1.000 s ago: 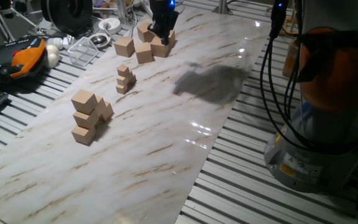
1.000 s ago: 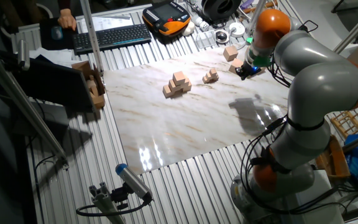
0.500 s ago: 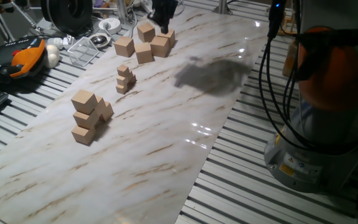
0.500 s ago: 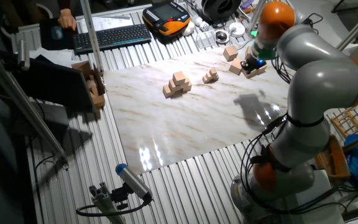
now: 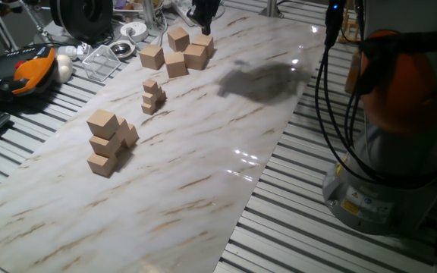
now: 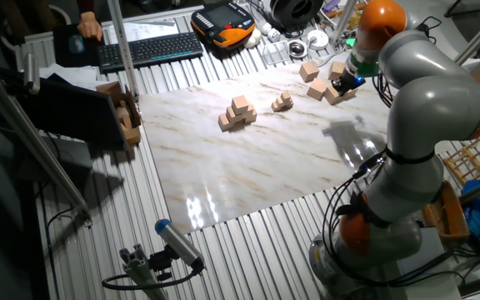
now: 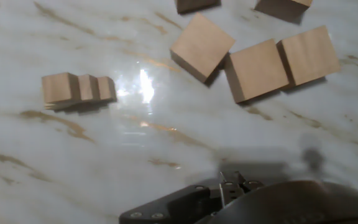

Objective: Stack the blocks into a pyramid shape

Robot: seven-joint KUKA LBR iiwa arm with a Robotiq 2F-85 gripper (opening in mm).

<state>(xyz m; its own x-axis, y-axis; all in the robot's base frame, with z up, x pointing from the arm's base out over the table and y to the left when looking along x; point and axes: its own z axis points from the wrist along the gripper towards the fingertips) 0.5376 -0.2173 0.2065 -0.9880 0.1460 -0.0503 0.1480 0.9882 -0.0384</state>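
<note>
Gripper [image 5: 203,10] hangs above the far end of the bench [image 5: 203,144], beside the loose blocks [image 5: 177,51]. Jaws' opening cannot be told. Next block lies below and off to one side; cubes have no long axis.

Tan cubes, loose and stacked
Loose blocks [image 5: 174,51] cluster at the far desk edge; nearer left stands a stepped pyramid shape [image 5: 108,142], one cube on top.

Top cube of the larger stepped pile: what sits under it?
The top cube sits on more same-size tan cubes, stepped down to the marble board. Exactly how many make up the lower rows cannot be counted, since the front cubes cover those behind.
</note>
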